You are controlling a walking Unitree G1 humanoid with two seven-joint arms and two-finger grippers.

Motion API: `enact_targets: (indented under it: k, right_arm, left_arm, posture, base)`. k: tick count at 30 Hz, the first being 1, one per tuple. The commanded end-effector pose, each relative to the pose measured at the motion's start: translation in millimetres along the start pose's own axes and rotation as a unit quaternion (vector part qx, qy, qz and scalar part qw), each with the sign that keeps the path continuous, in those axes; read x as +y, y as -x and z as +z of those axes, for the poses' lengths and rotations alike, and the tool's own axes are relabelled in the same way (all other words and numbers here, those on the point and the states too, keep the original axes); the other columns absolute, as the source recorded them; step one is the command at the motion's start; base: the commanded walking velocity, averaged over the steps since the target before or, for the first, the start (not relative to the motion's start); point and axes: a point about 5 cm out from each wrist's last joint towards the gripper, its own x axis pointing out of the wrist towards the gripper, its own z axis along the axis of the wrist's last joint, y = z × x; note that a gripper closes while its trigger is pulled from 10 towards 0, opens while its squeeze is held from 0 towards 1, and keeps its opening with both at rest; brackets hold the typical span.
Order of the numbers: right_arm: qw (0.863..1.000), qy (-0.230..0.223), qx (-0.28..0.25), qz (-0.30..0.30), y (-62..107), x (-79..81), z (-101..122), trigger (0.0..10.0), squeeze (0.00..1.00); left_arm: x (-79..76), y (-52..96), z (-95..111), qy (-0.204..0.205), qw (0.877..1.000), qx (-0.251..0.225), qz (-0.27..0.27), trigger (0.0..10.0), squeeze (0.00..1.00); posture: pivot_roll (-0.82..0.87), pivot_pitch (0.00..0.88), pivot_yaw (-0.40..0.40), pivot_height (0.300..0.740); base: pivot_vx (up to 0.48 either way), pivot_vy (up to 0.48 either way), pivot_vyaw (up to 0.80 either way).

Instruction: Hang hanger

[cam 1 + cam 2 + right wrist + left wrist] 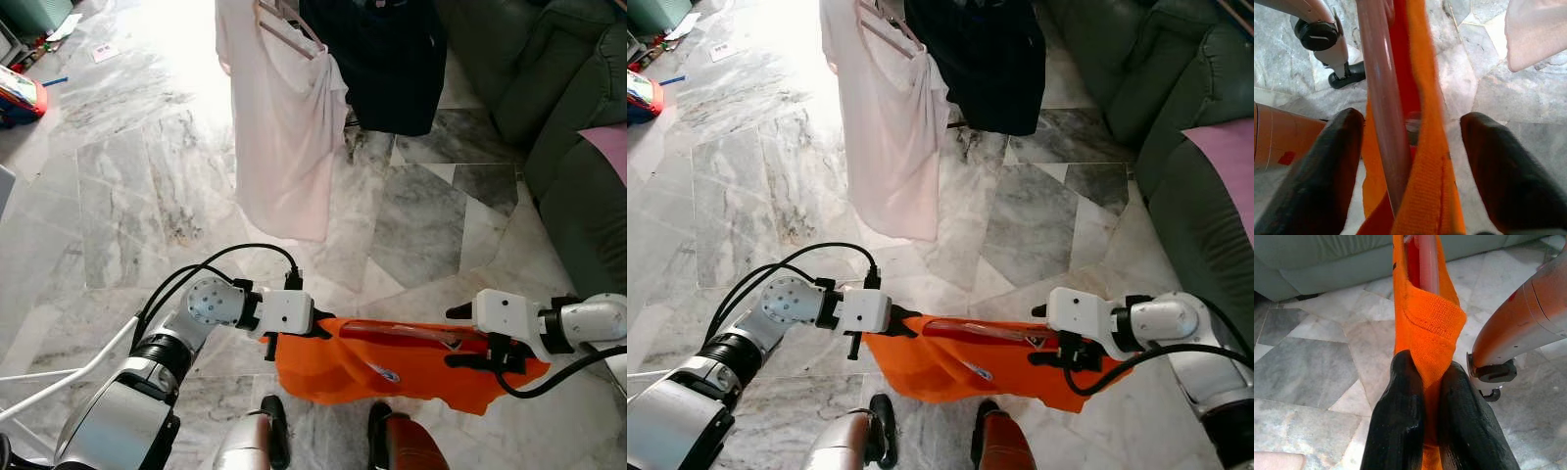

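Left eye view has the orange garment stretched low between both arms, just above the robot's feet, with a reddish hanger lying along its top edge inside the cloth. Left gripper has its fingers pinched tight on a fold of the orange cloth; the left wrist view shows that clearly, fabric squeezed between the two pads. Right gripper is at the other end, and here the fingers stand wide, straddling the hanger bar and cloth without closing on them. Ahead, a pale shirt and a dark garment already hang over the marble floor; a green sofa sits on the right. Looks like the carry stage: hanger loaded, not yet hung. Next, I'd say, the right fingers need a firm hold before lifting toward those hanging clothes.
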Motion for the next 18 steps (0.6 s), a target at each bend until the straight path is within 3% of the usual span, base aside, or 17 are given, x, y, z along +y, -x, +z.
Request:
enact_targets:
  k: [1,18]
  right_arm:
    - [1.0,-0.002,-0.002,-0.004,-2.3,1.7,-2.1,0.0,0.0]
    - [1.0,-0.012,-0.016,-0.023,-1.9,0.5,-3.6,0.0,0.0]
  left_arm:
    - [3.7,2.6,2.2,0.0,1.0,-0.011,0.011,0.0,0.0]
    - [5.2,3.9,2.2,0.0,1.0,-0.007,0.006,0.0,0.0]
  posture:
    - [-0.14,0.286,0.099,0.74]
    - [-0.14,0.286,0.119,0.74]
  base:
    - [0.0,0.0,0.0]
    - [0.0,0.0,0.0]
